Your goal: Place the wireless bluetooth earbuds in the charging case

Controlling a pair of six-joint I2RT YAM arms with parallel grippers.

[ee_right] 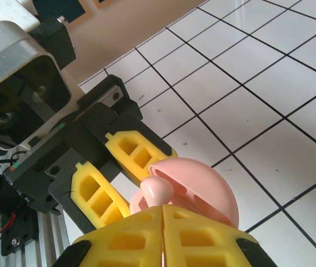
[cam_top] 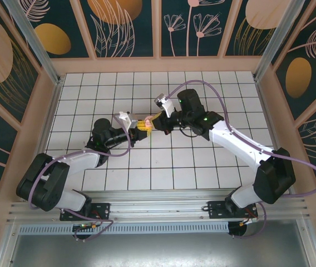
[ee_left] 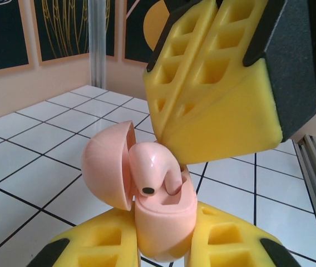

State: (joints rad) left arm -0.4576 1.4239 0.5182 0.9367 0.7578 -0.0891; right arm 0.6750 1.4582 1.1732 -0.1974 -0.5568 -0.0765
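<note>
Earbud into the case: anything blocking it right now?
Nothing visible. The lid is swung open to the side, and the earbud sits partly inside the charging case, which the left gripper clamps from both sides. The right gripper, shut, is just above the earbud.

Pale pink charging case (ee_left: pixel 166 222) is up off the table (ee_left: pixel 30 178), standing upright, its lower body pinched in the left tool (cam_top: pixel 138 127). The lid (ee_left: pixel 105 164) is swung wide open to one side, a smooth round dome. One earbud (ee_left: pixel 152 167), the same glossy pink, sits in the case's hollow: stem down inside, rounded head above the rim, a small dark oval spot facing out.
</note>
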